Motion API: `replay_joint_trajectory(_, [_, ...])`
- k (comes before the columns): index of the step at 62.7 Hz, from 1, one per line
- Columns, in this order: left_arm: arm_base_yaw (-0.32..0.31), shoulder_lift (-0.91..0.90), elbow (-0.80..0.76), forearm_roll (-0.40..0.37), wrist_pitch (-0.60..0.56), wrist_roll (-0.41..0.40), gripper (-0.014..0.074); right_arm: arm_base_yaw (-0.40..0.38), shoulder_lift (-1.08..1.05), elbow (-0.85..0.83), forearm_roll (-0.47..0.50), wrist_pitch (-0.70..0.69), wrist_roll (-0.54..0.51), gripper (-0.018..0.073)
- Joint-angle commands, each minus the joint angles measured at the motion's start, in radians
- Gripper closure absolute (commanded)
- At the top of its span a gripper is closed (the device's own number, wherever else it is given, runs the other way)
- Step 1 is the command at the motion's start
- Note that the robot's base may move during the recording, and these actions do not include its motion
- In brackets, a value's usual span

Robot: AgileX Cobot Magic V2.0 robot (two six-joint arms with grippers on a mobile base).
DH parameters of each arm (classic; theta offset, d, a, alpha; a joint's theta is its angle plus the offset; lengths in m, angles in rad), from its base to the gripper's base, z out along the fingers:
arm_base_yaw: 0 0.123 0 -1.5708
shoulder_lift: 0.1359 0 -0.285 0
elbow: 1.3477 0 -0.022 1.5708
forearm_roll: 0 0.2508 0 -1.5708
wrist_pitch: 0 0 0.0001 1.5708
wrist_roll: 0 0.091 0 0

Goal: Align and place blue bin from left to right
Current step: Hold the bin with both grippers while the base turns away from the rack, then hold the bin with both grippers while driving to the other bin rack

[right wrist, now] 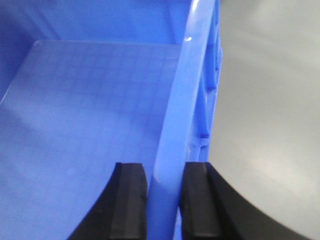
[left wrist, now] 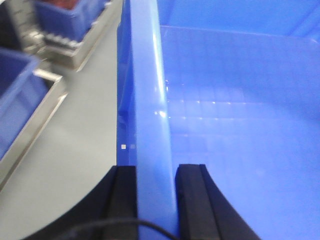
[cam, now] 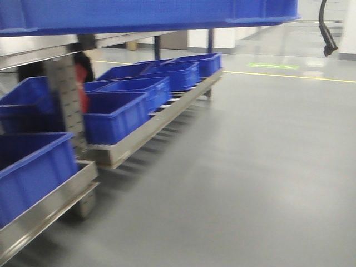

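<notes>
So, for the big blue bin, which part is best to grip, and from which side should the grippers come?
Grip the blue bin by its thick rim, one arm on each opposite side wall, coming from above. The wall is thin and upright, so a finger fits inside and one outside. The left gripper and right gripper straddle it this way.

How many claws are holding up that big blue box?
2. The left claw pinches the left rim of the blue bin; the right claw pinches its right rim. Neither claw shows in the front view.
</notes>
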Motion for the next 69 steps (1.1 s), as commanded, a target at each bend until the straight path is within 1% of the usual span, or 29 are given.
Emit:
replay_joint_trajectory(1, [-0.014,-0.025,-0.02,-0.099,-0.251,-0.003,0.0595,0.015,-0.021,-0.01,0.067,-0.083,-0.038,0.0634])
replay_joint_trajectory(69, [-0.014,-0.025,-0.02,-0.099,-0.251,-0.003,0.0595,0.015,-0.021,-0.01,0.067,-0.083,-0.038,0.0634])
